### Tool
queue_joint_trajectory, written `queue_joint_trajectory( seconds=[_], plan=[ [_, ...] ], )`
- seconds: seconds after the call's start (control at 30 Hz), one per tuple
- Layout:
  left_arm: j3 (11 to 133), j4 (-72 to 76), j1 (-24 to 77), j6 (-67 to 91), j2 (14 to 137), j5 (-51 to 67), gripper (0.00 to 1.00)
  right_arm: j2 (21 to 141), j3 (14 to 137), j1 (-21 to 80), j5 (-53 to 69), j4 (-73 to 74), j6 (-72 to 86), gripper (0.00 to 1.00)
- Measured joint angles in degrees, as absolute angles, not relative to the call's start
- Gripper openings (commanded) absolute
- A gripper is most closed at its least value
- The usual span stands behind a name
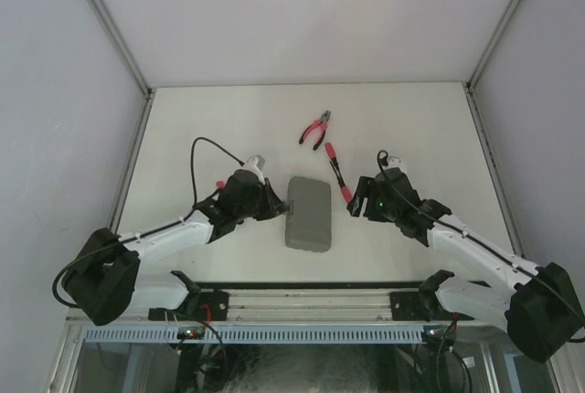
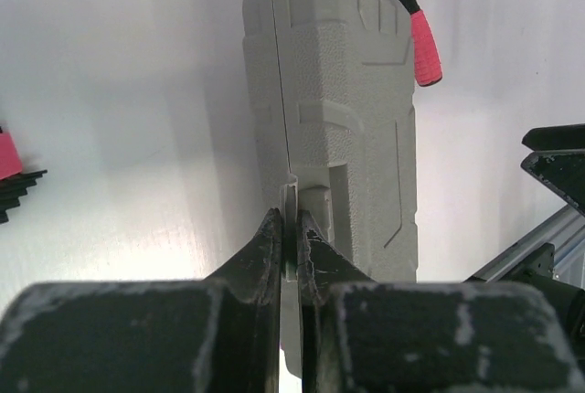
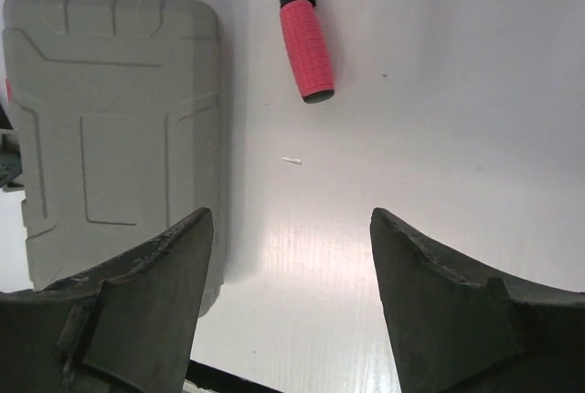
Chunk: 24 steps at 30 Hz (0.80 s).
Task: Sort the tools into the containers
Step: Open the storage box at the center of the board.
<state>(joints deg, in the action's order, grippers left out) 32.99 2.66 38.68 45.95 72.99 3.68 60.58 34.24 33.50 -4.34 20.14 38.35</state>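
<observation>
The grey tool case [image 1: 308, 213] lies closed in the middle of the table. My left gripper [image 1: 281, 206] is at its left edge, shut on a thin latch tab of the case [image 2: 347, 110], as the left wrist view [image 2: 290, 219] shows. My right gripper [image 1: 358, 203] is open and empty just right of the case [image 3: 110, 128], above bare table [image 3: 291, 219]. The long thin tool with a red grip at each end lies beyond it, one grip near the case. Red-handled pliers [image 1: 317, 128] lie farther back. A comb-like red-black piece [image 2: 11, 174] lies left of the case.
A small red piece [image 1: 220, 184] shows beside the left arm. White walls enclose the table on three sides. A metal rail [image 1: 302, 297] runs along the near edge. The right arm [image 2: 558, 169] shows past the case in the left wrist view.
</observation>
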Motion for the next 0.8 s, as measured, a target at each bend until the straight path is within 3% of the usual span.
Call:
queue_joint_trajectory(
  seconds=[0.8],
  plan=[
    [45.82, -22.96, 44.29, 42.83, 65.98, -7.38, 0.00, 54.81, 34.24, 33.95, -8.01, 25.32, 40.45, 0.71]
  ],
)
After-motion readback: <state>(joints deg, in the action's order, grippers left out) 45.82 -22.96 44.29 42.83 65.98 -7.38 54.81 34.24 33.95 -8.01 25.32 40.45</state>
